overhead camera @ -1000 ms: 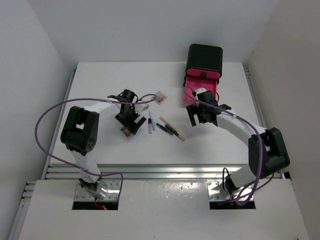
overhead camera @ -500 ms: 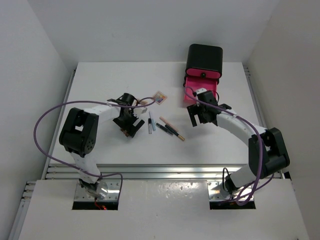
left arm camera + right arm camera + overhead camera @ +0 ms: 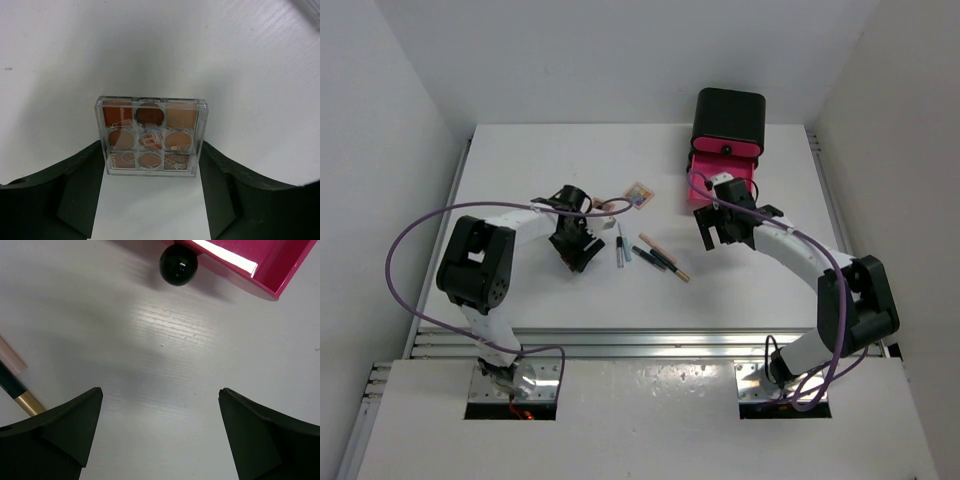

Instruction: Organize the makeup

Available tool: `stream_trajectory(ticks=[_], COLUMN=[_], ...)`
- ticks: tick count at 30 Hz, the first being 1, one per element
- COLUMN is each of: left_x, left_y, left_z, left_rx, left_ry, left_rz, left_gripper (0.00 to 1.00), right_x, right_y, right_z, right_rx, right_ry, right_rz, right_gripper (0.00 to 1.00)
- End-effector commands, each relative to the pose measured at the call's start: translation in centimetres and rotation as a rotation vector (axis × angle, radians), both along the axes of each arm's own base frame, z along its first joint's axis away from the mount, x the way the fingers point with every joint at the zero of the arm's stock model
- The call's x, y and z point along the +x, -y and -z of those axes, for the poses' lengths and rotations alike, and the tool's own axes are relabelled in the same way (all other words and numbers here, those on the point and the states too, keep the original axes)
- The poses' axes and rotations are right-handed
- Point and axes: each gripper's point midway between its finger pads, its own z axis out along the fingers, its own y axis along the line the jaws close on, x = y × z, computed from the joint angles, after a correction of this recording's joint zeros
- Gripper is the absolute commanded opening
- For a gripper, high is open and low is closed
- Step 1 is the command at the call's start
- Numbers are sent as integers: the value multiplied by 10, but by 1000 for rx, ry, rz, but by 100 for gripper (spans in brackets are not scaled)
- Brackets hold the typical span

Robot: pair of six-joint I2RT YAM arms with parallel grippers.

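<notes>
In the left wrist view a clear square palette (image 3: 150, 120) of brown shades sits between my left gripper's (image 3: 150, 146) black fingers, which press its two lower sides. From above, the left gripper (image 3: 576, 246) covers that palette at the table's middle left. A multicoloured palette (image 3: 640, 194) lies further back. A silver-blue stick (image 3: 620, 243), a black stick (image 3: 648, 256) and a peach stick (image 3: 664, 257) lie in the middle. My right gripper (image 3: 721, 231) is open and empty over bare table (image 3: 160, 392), just in front of the pink drawer.
A black box (image 3: 729, 120) stands at the back right with one pink drawer (image 3: 718, 180) pulled out. Its black knob (image 3: 178, 264) shows near the right gripper. A small orange-white thing (image 3: 608, 206) lies beside the left arm's purple cable. Stick ends (image 3: 17, 390) lie left of the right gripper.
My left gripper has come down slightly and closed on the brown palette, which showed at its tip before and is now hidden under it from above. The right arm has hardly moved.
</notes>
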Motion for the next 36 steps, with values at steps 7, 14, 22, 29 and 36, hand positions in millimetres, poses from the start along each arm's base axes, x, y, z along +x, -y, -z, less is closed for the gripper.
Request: stream_trajectory(ticks=[7,14,22,29,36], left_x=[31,86,86,86,88], left_y=[12,44,79,114,125], left_z=[-19,-109,-166,-200,-204], left_rx=[-94,-195,-255,-386,-397], left_ry=[51,261,445,519,552], left_rz=[128,303,588,633,648], left_gripper=[35,27,28,28,28], right_x=[35,59,93,95,90], right_y=[-18,-91,-175,-218,-240], right_z=[-52,-118,-165,-159,-135], right_rx=[73,384,841,1000,1085], right_ry=[128,212,251,165,61], right_rz=[-18,-233,-304,-324,-304], right_gripper=[100,85,57,55,52])
